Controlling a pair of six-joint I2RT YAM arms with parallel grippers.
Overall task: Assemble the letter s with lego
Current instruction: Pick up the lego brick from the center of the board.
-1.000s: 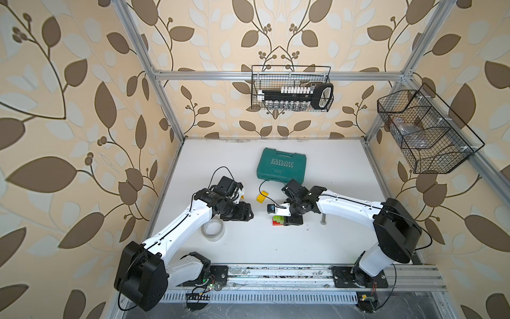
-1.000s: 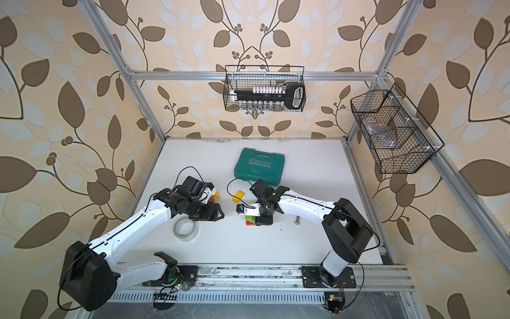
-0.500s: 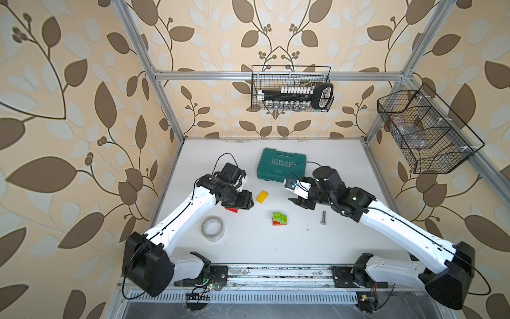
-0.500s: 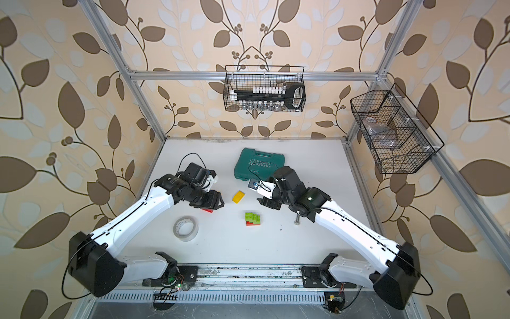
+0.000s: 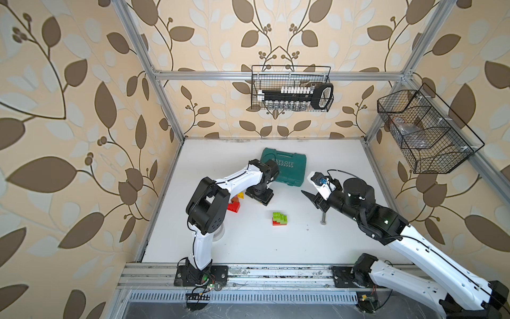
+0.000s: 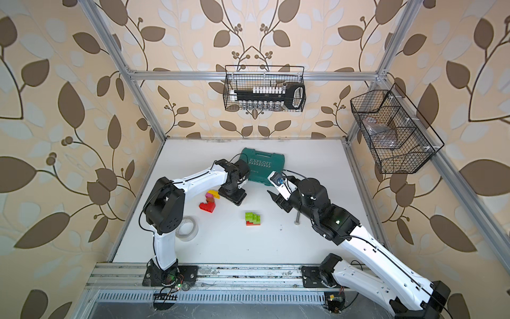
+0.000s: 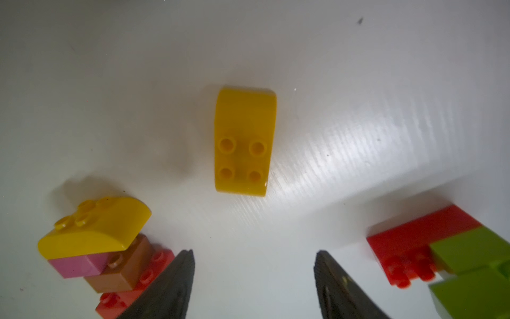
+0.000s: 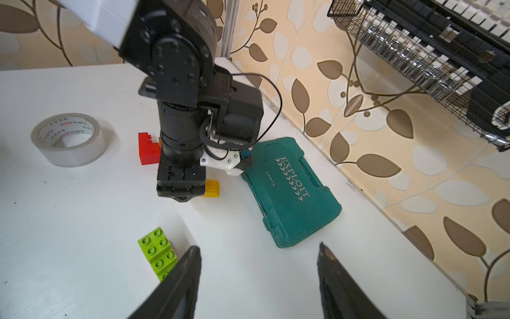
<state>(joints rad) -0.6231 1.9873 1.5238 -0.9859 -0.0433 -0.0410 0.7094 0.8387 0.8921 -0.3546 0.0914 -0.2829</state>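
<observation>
Left claw (image 7: pixel 254 252) hangs open and empty by a yellow brick (image 7: pixel 245 140) on the table (image 7: pixel 110 82); we see the right claw (image 8: pixel 258 246) likewise open, empty, near the case (image 8: pixel 289 193).

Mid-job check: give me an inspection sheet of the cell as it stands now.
Surface: white table, a few dark specks.
Job's things: loose yellow brick lying alone; yellow-pink-brown-red stack; green-on-red cluster, apart from the stack.
Clutter: tape roll, green tool case, bolt.
Grippers: left gripper open, empty, above the loose yellow brick; right gripper open, empty, off the table.
Cables: wrist cable loops clear of the bricks.
Surroundings: back basket and side basket, wire, hung on the walls; leaf wallpaper.
</observation>
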